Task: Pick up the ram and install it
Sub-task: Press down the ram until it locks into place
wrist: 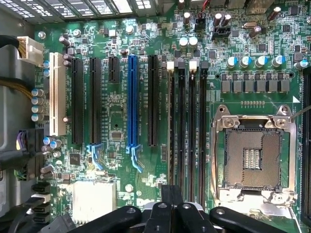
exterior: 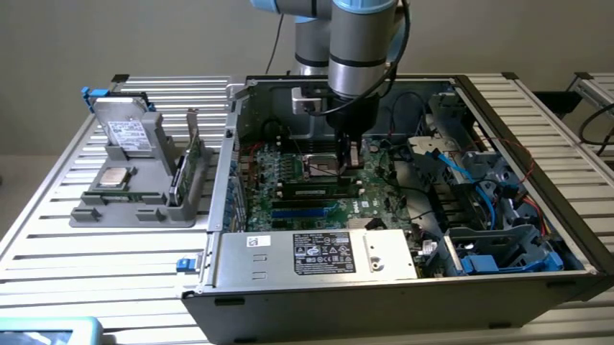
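Hand [wrist: 170,211], fingers pressed together with nothing visibly between them, poised above the motherboard's memory slots [wrist: 187,131]; slight misalignment here would likely jam against a slot wall.

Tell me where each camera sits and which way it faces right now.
Exterior view: off the arm, raised, looking down into the open computer case; the arm reaches in over the motherboard.
Wrist view: on the wrist, facing straight onto the motherboard; the shut gripper pokes in at the frame's edge.
Shared: motherboard, CPU socket, memory slots.
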Robot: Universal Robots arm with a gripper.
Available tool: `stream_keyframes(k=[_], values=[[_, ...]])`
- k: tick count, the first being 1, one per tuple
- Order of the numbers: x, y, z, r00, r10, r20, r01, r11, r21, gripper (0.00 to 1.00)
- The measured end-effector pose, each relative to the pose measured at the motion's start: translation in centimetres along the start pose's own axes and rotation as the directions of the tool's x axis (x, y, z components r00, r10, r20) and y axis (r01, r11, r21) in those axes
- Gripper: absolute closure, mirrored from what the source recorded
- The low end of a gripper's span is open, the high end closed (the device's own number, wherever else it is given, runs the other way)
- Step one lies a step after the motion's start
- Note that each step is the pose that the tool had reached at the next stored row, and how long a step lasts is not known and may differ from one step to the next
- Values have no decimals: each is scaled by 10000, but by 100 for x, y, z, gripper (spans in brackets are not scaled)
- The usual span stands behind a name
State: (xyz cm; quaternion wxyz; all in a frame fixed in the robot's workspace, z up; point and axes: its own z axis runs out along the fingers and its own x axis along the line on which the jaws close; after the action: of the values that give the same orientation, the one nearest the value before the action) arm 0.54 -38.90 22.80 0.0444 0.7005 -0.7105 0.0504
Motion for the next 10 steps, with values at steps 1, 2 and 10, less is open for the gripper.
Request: stream_keyframes(k=[1,2,10], values=[[-1,0,4,10000,0,0,0,10000,0,89],[-1,0,8,10000,0,-1,0,10000,0,89],[-5,0,40,10000,-1,-5,1,10000,-3,89]])
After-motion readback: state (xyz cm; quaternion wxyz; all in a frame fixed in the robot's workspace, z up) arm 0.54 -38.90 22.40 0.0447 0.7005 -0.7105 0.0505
